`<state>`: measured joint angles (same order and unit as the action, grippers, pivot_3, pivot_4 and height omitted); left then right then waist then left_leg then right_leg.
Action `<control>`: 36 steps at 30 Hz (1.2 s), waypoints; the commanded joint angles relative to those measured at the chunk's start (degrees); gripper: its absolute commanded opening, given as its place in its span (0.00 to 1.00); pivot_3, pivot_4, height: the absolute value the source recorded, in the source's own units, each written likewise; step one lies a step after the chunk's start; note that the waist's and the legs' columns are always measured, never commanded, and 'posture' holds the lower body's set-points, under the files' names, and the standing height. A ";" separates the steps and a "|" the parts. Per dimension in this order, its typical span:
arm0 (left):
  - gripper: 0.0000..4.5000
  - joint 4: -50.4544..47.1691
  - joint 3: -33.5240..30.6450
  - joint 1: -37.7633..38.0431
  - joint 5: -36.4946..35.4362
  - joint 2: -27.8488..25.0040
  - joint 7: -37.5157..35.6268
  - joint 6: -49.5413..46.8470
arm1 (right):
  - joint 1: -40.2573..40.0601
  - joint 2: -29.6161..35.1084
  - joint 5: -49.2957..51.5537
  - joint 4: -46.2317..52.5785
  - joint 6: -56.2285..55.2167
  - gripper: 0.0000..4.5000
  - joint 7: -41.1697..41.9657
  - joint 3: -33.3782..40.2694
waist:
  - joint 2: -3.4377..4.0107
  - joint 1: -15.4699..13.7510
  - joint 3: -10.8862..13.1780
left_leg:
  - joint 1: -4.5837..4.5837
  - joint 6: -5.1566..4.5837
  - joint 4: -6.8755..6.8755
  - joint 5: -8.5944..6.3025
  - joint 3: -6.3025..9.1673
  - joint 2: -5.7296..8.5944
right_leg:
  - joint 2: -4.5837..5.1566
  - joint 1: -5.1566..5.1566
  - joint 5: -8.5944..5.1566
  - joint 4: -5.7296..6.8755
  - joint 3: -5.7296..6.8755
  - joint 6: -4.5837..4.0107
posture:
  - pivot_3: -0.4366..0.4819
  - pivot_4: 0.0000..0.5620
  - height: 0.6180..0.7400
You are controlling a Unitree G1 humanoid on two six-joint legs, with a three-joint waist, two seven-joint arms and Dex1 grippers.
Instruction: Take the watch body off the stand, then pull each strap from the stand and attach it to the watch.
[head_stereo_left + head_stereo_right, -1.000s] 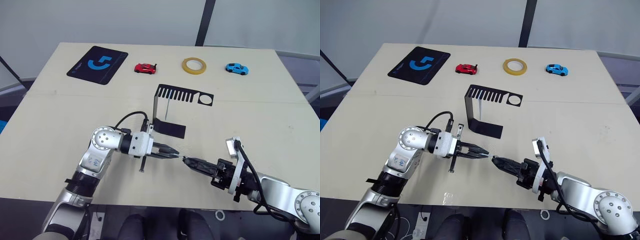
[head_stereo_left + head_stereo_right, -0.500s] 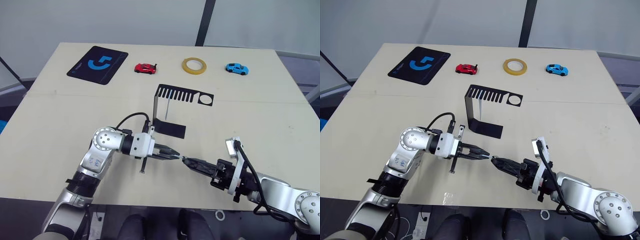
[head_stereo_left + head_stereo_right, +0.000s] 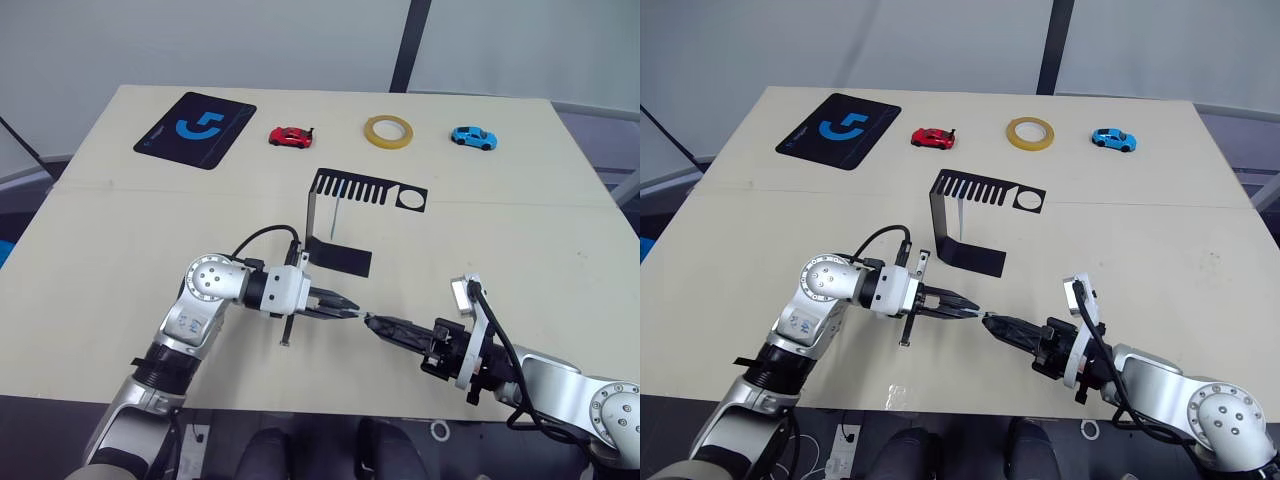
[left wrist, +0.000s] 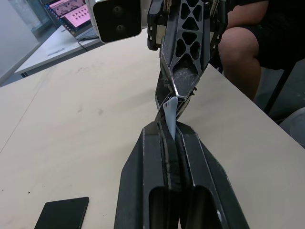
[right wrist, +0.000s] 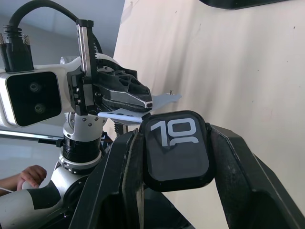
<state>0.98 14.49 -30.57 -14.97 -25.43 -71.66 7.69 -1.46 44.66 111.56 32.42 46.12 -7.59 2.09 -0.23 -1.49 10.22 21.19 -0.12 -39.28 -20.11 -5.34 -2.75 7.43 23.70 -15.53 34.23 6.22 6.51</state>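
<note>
The watch body (image 5: 177, 150) is clamped between the closed jaws of the right gripper (image 3: 372, 322) in front of the stand (image 3: 345, 225), screen back toward the wrist, so that its slot is presented to the strap (image 4: 170, 114). That strap is pinched edge-on in the shut jaws of the left gripper (image 3: 350, 311), its tip just at the watch body, apparently for insertion. Behind, the other strap (image 3: 339, 212) hangs from the stand's slotted top on the bench (image 3: 520, 230).

Lab: test table (image 3: 120, 240), laptop (image 4: 71, 12) behind.

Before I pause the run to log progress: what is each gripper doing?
Left gripper: shut on a pale blue-grey strap.
Right gripper: shut on the watch body.
</note>
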 commanded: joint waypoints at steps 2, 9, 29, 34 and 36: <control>0.00 -0.51 0.06 0.39 0.08 -0.24 0.15 0.46 | -0.20 -0.20 1.44 2.08 -0.75 0.36 0.26 0.06 | 0.00 0.00 0.00 | 0.00 0.00 0.00 0.00 0.00 0.00 | 0.00 0.00 0.00 0.00 0.00 0.00 | 0.48 0.27 0.97; 0.00 -0.65 0.23 0.44 0.23 0.08 0.47 0.24 | -0.24 -0.20 1.44 2.10 -0.73 0.36 0.29 0.02 | 0.00 0.00 0.00 | 0.00 0.00 -0.02 0.00 0.00 0.00 | 0.00 0.00 0.00 0.01 0.00 0.00 | 0.48 0.27 0.97; 0.00 -3.15 2.15 -1.20 2.42 0.39 1.93 -2.27 | -0.29 -0.65 1.44 2.40 -0.82 0.36 -0.17 -0.38 | 0.00 -0.01 0.00 | 0.00 0.02 -0.05 0.01 -0.01 0.00 | 0.00 0.00 0.00 0.06 -0.01 0.00 | 0.48 0.27 0.97; 0.00 -5.50 2.50 -1.71 2.42 0.05 2.40 -4.61 | -0.45 -0.42 1.44 2.46 -0.74 0.36 -0.26 -0.44 | 0.00 0.00 0.00 | 0.00 0.02 -0.05 0.01 -0.01 0.00 | 0.00 0.00 0.00 0.07 -0.01 0.00 | 0.48 0.27 0.97; 0.00 -6.33 2.70 -1.96 2.59 -0.33 2.33 -5.52 | -0.50 -0.30 1.44 2.40 -0.71 0.36 -0.37 -0.52 | 0.00 0.00 0.00 | 0.00 0.02 -0.05 0.01 -0.01 0.00 | 0.00 0.00 0.00 0.07 -0.02 0.00 | 0.48 0.27 0.97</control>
<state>-1.95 16.64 -31.30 -12.17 -26.00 -69.61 2.48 -1.68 44.45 111.56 32.45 45.63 -8.19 2.02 -0.23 -1.50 10.22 21.19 -0.10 -39.33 -20.09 -5.35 -2.75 7.43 23.70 -15.53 34.30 6.21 6.51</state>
